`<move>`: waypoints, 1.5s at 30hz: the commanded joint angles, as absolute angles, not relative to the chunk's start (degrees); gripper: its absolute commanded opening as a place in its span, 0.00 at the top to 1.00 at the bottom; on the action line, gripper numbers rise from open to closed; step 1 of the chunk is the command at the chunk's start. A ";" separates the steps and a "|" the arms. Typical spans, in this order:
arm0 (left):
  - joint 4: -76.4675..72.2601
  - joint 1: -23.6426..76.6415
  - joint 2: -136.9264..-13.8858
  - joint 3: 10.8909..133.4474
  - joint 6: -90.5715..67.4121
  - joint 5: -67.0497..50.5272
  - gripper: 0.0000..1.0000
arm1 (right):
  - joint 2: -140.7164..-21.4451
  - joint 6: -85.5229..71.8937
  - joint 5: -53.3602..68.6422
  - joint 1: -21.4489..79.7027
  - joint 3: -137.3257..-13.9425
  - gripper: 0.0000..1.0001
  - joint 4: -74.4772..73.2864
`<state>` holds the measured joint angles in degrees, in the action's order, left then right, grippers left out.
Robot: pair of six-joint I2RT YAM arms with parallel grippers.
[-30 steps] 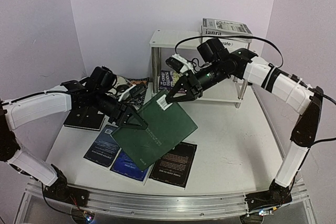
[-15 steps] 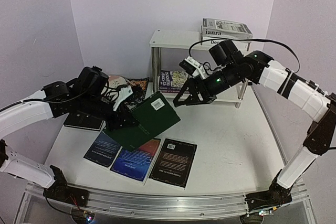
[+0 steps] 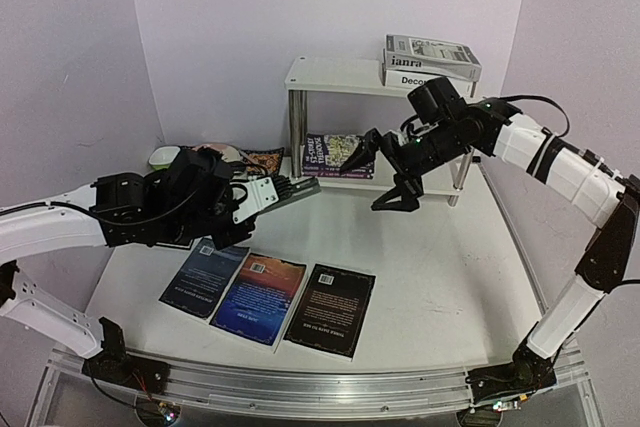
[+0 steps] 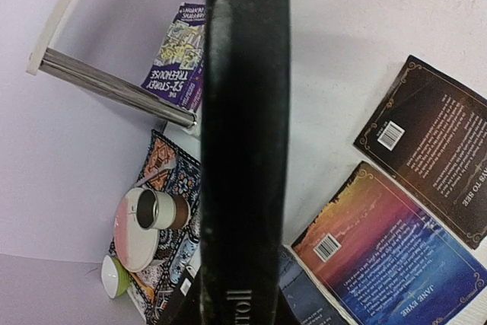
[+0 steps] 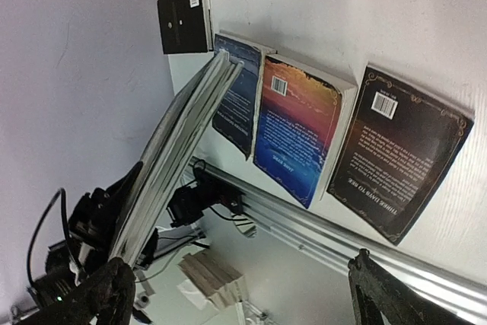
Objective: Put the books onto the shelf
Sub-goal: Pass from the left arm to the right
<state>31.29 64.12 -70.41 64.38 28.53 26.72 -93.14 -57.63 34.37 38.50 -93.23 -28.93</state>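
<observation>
Dark book (image 3: pixel 290 191), seen edge-on, long axis pointing toward shelf (image 3: pixel 330 75)

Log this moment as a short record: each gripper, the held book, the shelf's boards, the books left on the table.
left gripper: shut on the dark green book, held edge-on above the table
right gripper: open, empty, in front of the shelf
top board: two stacked books
lower board: purple paperback
table, near edge: three books lying flat in a row
</observation>
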 commanded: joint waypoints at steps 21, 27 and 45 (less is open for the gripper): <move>13.15 68.55 -76.40 68.68 36.25 32.22 0.97 | -91.11 -106.08 32.96 39.27 -82.98 0.46 -4.57; 12.96 68.56 -77.09 69.20 36.24 30.86 0.96 | -90.37 -107.04 32.89 39.50 -81.34 0.52 -4.49; 12.73 68.55 -76.28 69.20 32.00 29.54 0.80 | -90.43 -108.27 31.36 40.47 -79.77 1.00 -1.40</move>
